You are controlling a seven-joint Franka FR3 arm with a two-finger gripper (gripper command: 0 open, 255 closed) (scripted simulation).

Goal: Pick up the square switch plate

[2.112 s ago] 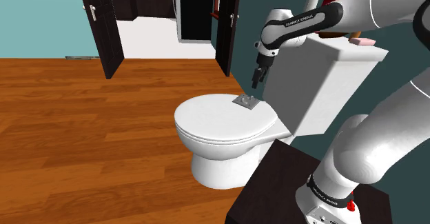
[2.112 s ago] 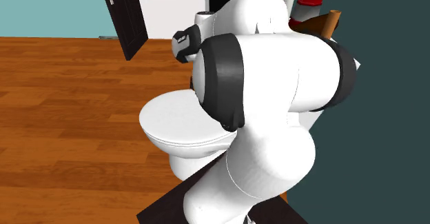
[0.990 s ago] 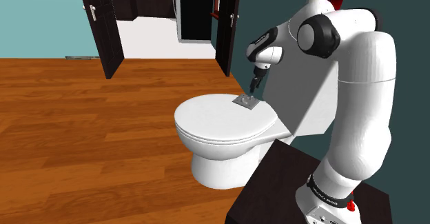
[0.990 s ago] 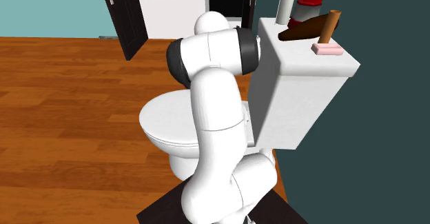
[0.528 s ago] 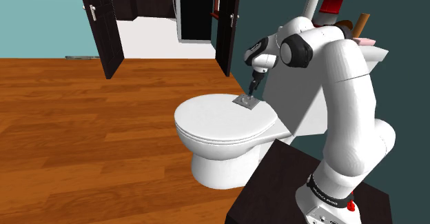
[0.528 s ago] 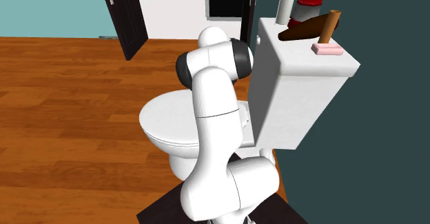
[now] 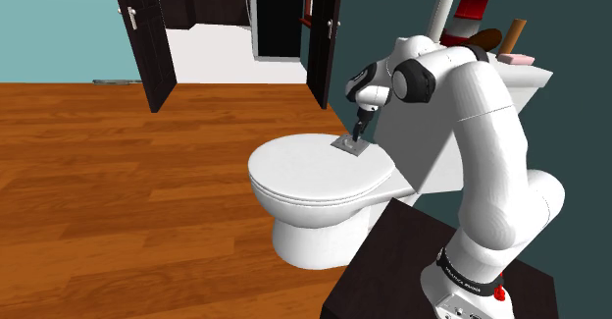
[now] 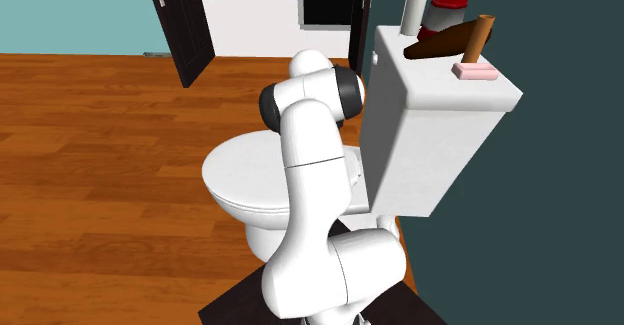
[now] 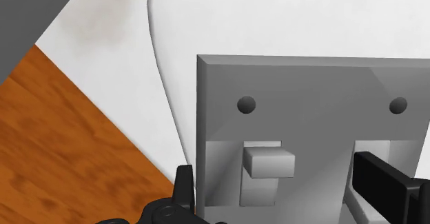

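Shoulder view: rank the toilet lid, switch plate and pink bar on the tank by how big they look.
1. Toilet lid, by far the largest.
2-3. Switch plate and pink bar look about alike; the claw overlaps the plate, so no ranking.

Switch plate (image 9: pixel 310 112) lies flat on toilet lid (image 7: pixel 299 170), at the lid's rear edge, just before the tank (image 8: pixel 420 123). Gripper (image 7: pixel 357 134) directly above the plate; fingers (image 9: pixel 382 185) stand apart at its two sides (contact unclear). Stand (image 7: pixel 392 268) in front of the toilet, shoulder view's lower right.
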